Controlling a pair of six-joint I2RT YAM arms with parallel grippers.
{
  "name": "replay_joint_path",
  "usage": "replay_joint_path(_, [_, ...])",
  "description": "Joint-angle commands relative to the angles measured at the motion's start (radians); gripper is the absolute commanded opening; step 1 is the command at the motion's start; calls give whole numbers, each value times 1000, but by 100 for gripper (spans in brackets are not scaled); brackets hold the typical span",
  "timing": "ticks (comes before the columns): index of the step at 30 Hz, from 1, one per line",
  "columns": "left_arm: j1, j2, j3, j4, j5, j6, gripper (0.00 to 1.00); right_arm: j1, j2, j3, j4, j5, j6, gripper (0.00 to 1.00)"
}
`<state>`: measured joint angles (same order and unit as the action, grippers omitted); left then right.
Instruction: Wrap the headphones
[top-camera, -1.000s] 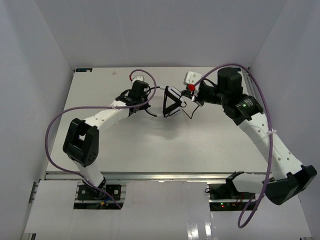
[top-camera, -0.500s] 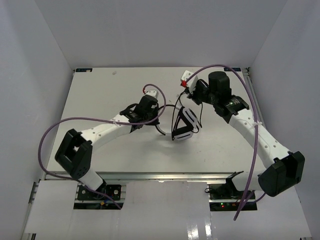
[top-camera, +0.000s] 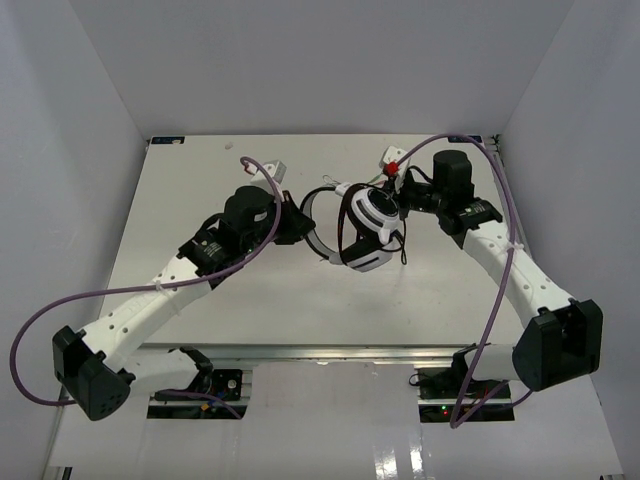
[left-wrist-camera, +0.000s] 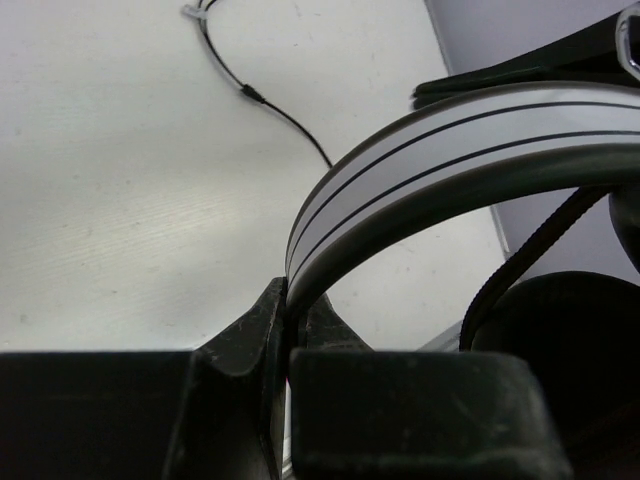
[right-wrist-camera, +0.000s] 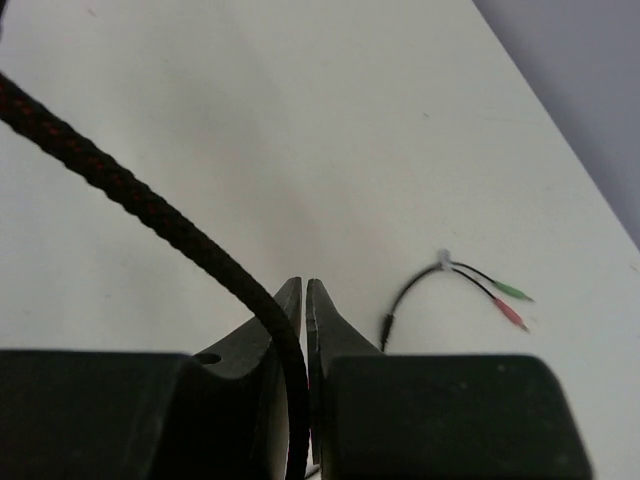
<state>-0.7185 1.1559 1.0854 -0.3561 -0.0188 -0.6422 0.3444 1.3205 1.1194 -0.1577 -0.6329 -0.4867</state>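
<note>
Holding the headphones (top-camera: 365, 225) between the arms over mid-tabletop (top-camera: 300, 300), with left tool (left-wrist-camera: 288, 322) clenched on the headband (left-wrist-camera: 450, 140) and right tool (right-wrist-camera: 304, 300) pinched on the braided cable (right-wrist-camera: 150, 215); liable to jerk taut and slip if drawn apart, or to drag the plugs (right-wrist-camera: 510, 305) lying toward the back, despite open room nearer.

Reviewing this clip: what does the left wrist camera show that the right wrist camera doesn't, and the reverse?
Only the left wrist view shows the left gripper shut on the white black-striped headphone headband, with a black ear cushion beside it. Only the right wrist view shows the right gripper pinching the braided black cable, and the small green and red plugs lying on the white table. Both show that table and a shut gripper up close.
</note>
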Motion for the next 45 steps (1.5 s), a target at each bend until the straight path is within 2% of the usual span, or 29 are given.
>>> replay_joint_path(1, [-6, -30, 176, 72, 69, -52, 0, -38, 50, -42, 137, -427, 148, 14])
replay_joint_path(4, [-7, 17, 288, 68, 83, -52, 0, -37, 78, -102, 368, -555, 310, 16])
replay_joint_path(7, [-17, 75, 396, 67, 99, -56, 0, -34, 100, -176, 605, -614, 562, 18])
replay_joint_path(11, [-28, 156, 553, 56, 95, -53, 0, -17, 127, -244, 783, -617, 673, 25])
replay_joint_path(14, [-29, 193, 641, 33, 39, -34, 0, 16, 128, -290, 822, -611, 697, 27])
replay_joint_path(22, [-19, 240, 783, 64, -296, 36, 0, 48, 51, -418, 860, -607, 682, 27])
replay_joint_path(28, [50, 277, 840, 82, -408, 55, 0, 64, -25, -491, 853, -607, 666, 28])
replay_joint_path(34, [231, 293, 792, 53, -393, 7, 0, 67, -114, -522, 702, -571, 563, 25])
replay_joint_path(36, [261, 303, 762, 48, -401, 30, 0, 70, -142, -511, 655, -548, 512, 16])
replay_joint_path(38, [280, 325, 728, 44, -418, 59, 0, 77, -170, -475, 461, -482, 417, 8])
replay_joint_path(40, [305, 350, 668, 46, -412, 99, 0, 109, -201, -368, 183, -354, 214, 8])
replay_joint_path(42, [320, 374, 599, 59, -403, 135, 0, 164, -224, -269, -4, -210, 56, 8])
replay_joint_path(45, [323, 396, 483, 91, -397, 151, 0, 203, -239, -135, -166, -83, -51, 8])
